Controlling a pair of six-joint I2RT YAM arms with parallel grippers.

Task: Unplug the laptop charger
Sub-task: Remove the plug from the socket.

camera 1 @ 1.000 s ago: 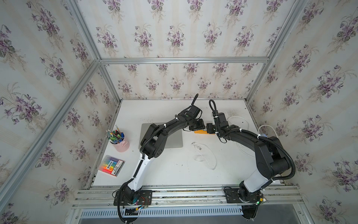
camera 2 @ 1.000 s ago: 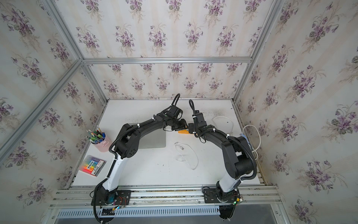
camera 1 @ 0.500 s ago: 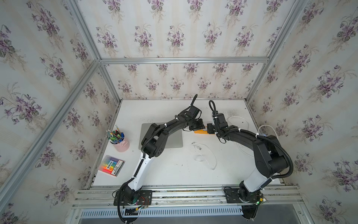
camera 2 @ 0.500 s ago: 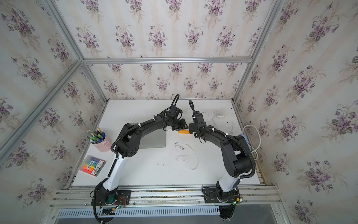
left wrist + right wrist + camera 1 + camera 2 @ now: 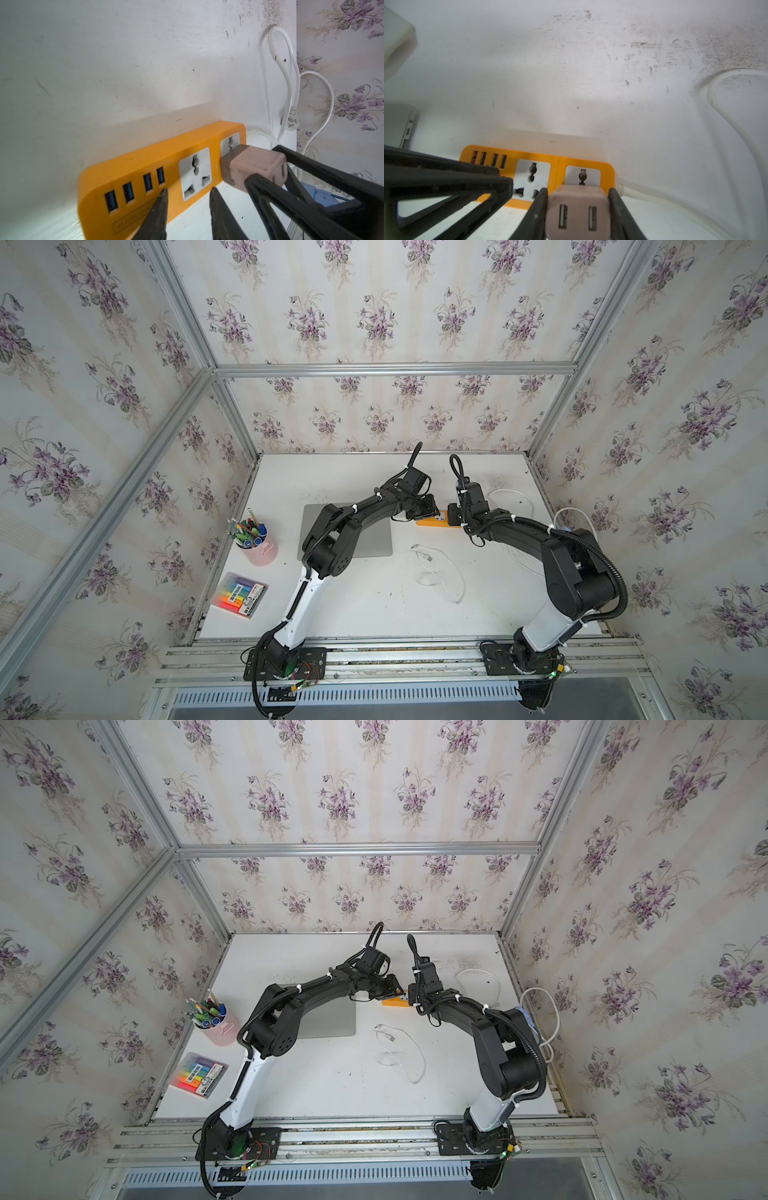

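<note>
Top view: both arms meet over orange power strip [image 5: 432, 519], laptop [image 5: 376, 541] at its 9 o'clock.
Left wrist: left gripper [image 5: 187, 192] pinched narrow on strip.
Right wrist: right gripper [image 5: 577, 192] clamps charger [image 5: 577, 209], plugged in.

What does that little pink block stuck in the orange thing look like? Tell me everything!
The charger block is a small pinkish-grey cube of smooth plastic with rounded corners. Two slots show on its outer face. It sits plugged into the end socket of the orange power strip. The right claw has a finger against each side.
</note>
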